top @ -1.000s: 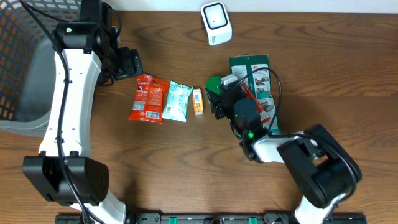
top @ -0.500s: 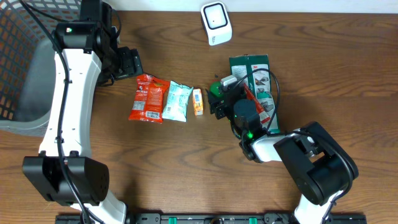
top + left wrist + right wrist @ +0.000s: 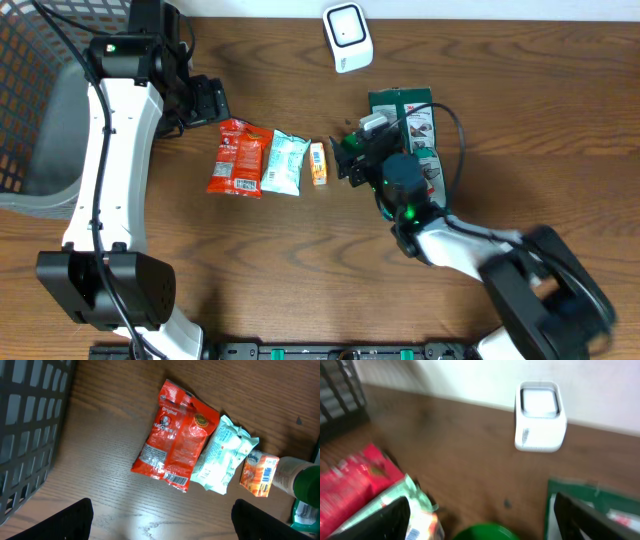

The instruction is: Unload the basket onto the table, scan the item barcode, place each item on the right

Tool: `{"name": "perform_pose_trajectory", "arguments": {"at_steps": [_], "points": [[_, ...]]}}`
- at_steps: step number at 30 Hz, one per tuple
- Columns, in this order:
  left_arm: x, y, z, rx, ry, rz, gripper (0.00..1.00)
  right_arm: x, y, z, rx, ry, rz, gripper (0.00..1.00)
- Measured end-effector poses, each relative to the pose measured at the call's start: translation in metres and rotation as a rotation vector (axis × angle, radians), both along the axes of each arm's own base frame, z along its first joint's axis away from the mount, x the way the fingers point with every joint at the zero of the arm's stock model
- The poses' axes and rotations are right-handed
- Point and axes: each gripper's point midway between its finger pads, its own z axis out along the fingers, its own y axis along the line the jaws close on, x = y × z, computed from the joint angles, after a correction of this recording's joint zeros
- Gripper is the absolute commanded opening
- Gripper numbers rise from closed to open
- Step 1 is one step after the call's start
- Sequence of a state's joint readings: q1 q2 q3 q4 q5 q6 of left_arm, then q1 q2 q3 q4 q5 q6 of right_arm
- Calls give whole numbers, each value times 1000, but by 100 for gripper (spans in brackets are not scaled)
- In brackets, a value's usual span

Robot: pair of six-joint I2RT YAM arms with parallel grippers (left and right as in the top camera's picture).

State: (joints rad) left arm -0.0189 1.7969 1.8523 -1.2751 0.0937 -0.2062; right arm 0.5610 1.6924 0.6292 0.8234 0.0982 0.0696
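Green-capped bottle, smooth round plastic, lies on the wood-grain desk at 6 o'clock from the white scanner. Right pincer spread over it, not gripping. Can't tell if it's been scanned. Left pincer spread, empty. Crinkly foil packs at bottle's 9 o'clock.

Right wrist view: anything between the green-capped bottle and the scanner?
Nothing visible. Bare table runs from the green-capped bottle to the white scanner. In this view the green package lies off to the right and the red packet off to the left, both clear of that line.
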Motion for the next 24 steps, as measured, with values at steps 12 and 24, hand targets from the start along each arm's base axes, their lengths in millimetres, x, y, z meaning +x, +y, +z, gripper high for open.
{"name": "perform_pose_trajectory", "arguments": {"at_steps": [12,24], "points": [[0,0,0,0,0,0,89,-14,-36,100,-144,433,-100,99],[0,0,0,0,0,0,89,-15,-42,150,-77,693,-215,99]]}}
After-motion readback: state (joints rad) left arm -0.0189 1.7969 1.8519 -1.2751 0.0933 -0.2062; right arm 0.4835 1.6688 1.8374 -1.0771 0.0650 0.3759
